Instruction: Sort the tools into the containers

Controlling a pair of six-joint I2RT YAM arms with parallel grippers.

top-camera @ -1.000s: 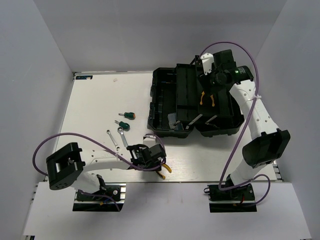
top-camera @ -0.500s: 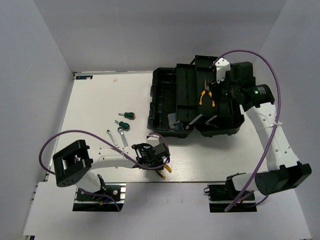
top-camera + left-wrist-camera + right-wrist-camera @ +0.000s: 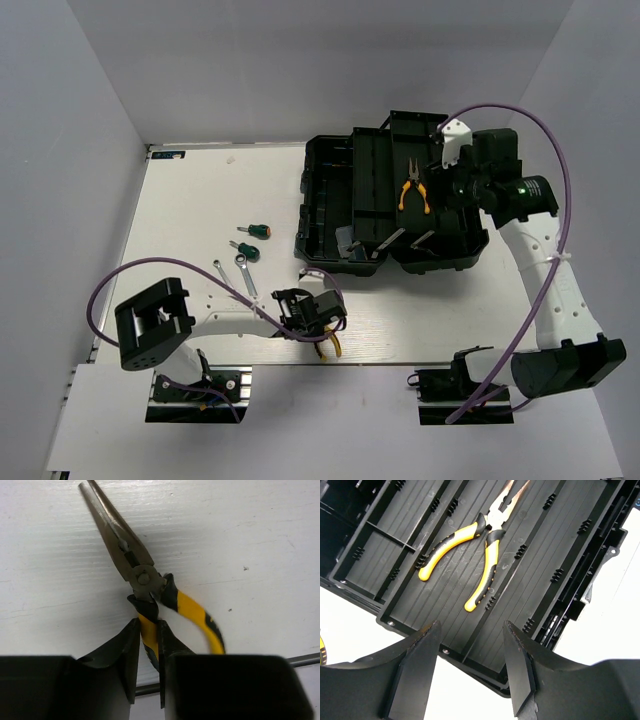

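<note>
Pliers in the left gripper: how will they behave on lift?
The left gripper pinches just one handle of the pliers, so the free handle will likely swing at the hinge. The long metal nose sits far from the grip, so it may droop. The yellow sleeve looks rubbery, probably not slippery.

Toolbox [image 3: 545, 545] is scuffed black plastic, pliers [image 3: 144, 577] dull metal.
</note>
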